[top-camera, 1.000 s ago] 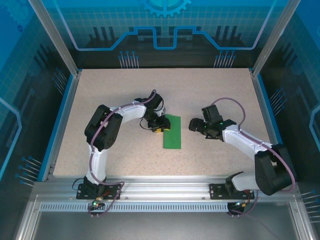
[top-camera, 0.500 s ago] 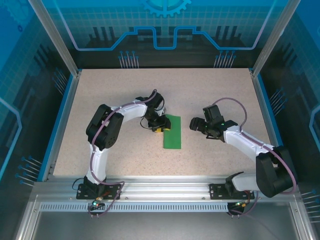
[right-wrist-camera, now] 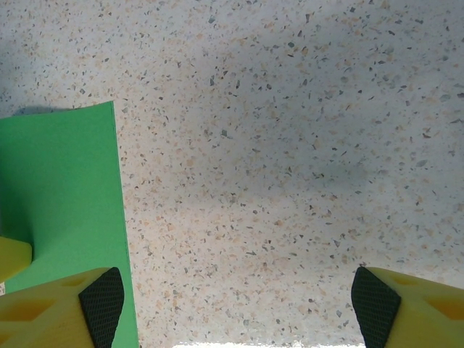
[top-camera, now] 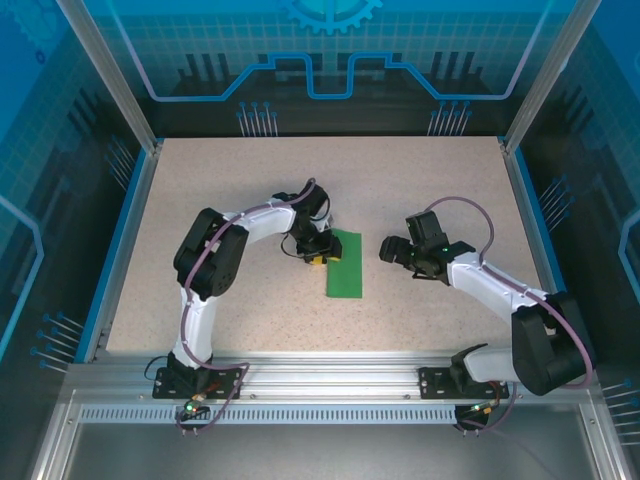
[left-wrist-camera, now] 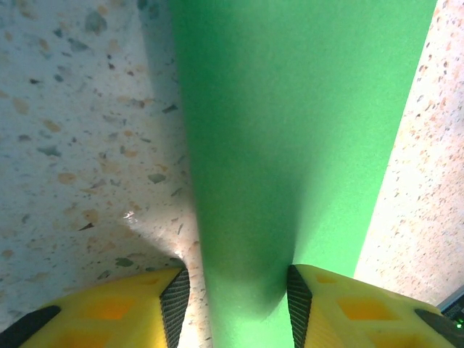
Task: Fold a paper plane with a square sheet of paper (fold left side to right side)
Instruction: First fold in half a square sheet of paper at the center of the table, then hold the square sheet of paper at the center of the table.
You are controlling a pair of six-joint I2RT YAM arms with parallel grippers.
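The square sheet of paper (top-camera: 345,265) lies on the table as a narrow bright green rectangle, long side running near to far. My left gripper (top-camera: 318,255) sits low at its upper left edge. In the left wrist view the paper (left-wrist-camera: 290,109) runs up between the partly open jaws of the left gripper (left-wrist-camera: 233,297). The right pad (left-wrist-camera: 297,293) rests against the green surface. The left pad (left-wrist-camera: 176,301) stands over bare table beside the paper's left edge. My right gripper (top-camera: 390,250) hovers wide open to the right of the paper (right-wrist-camera: 58,188), with only tabletop inside the right gripper (right-wrist-camera: 232,297).
The speckled beige table (top-camera: 420,180) is bordered by blue rails and aluminium posts. A yellow fingertip of the left gripper (right-wrist-camera: 11,257) rests on the paper's edge in the right wrist view. Open tabletop lies behind and in front of both grippers.
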